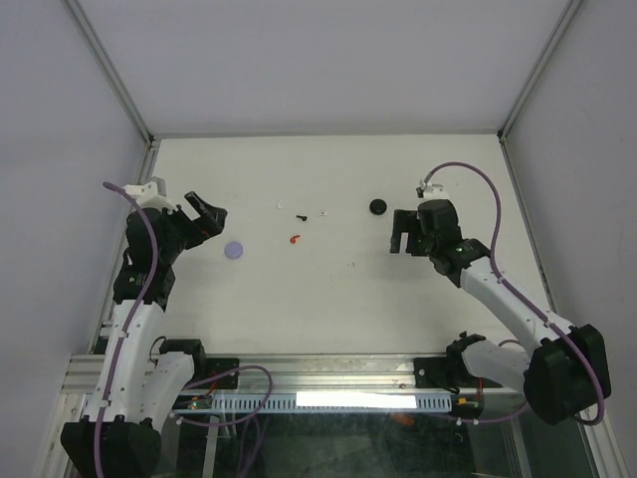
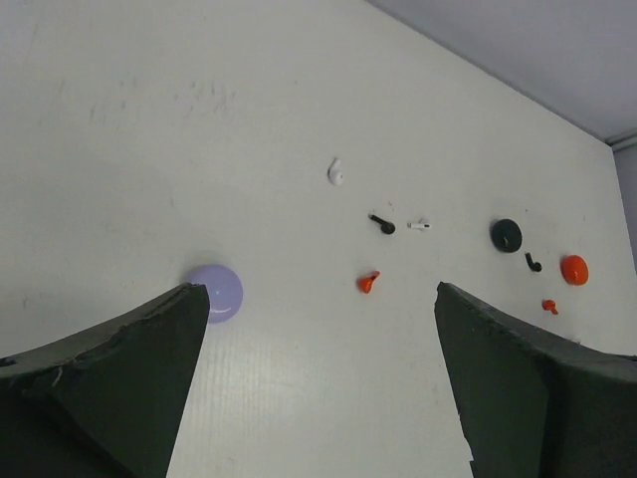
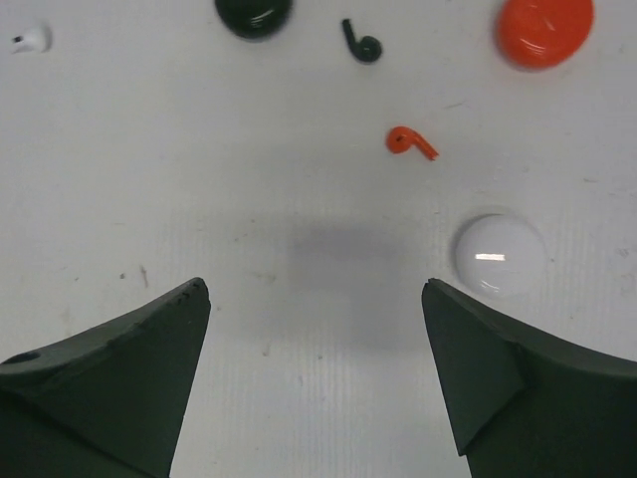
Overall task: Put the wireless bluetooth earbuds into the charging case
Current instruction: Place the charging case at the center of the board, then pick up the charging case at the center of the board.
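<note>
Wireless bluetooth earbuds lie loose on the white table; none is seated in a case. Left gripper: jaws spread wide, nothing between them, poised above the surface. From its gap, the lavender case sits at ten o'clock, just past one fingertip. A red earbud lies at twelve o'clock, with a black earbud and a white earbud further out on roughly the same line. Right gripper: likewise wide and empty. The white case lies at one o'clock just beyond a fingertip, a second red earbud is near twelve, and the black case and red case are at the far edge. Recommended procedure: select one bud, centre the jaws over it, set the fingers across the bulb rather than the thin stem, descend until the pads almost meet the table, then close gently. The buds are small, glossy, comma-shaped plastic, likely to skid or flip. The cases are smooth rounded domes; whether any lid is open cannot be told.
</note>
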### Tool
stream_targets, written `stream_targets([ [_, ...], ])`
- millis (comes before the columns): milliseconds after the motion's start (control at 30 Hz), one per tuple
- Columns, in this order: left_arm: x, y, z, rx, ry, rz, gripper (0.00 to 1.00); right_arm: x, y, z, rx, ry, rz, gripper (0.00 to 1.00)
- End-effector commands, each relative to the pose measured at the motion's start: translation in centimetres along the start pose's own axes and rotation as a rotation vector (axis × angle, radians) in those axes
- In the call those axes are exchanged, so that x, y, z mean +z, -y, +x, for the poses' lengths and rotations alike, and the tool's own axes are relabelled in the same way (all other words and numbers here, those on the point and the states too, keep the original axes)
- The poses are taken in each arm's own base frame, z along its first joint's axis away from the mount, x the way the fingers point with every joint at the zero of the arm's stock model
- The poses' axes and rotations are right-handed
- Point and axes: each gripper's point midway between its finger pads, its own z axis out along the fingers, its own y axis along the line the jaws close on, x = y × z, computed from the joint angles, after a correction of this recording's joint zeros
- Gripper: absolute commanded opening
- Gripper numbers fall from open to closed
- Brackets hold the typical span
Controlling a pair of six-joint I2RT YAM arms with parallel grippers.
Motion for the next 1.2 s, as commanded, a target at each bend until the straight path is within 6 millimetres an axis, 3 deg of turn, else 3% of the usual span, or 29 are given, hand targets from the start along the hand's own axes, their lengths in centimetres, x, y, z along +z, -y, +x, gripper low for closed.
stream_targets([
  [0, -1.8, 1.8, -3.3, 0.242, 0.074, 0.074, 0.99, 0.5, 3.7, -2.6, 0.115, 0.072, 0.153, 0.91],
  [267, -1.5, 2.0, -1.5, 0.304, 0.072, 0.154, 0.99, 2.0, 8.7, -2.5, 0.204, 0.071, 0.322, 0.89],
  [500, -2.2, 2.3, -1.1, 0.329, 0.079, 0.184, 0.99, 3.9, 11.5, 0.2, 0.263, -0.027, 0.389, 0.86],
  [833, -2.2, 2.4, -0.6, 0.354, 0.067, 0.188, 0.99, 6.9, 11.8, 3.0, 0.351, -0.139, 0.306, 0.77],
  [1167, -2.2, 2.8, 0.1, 0.359, 0.044, 0.224, 0.99, 7.4, 11.3, 5.1, 0.348, -0.222, 0.281, 0.66],
])
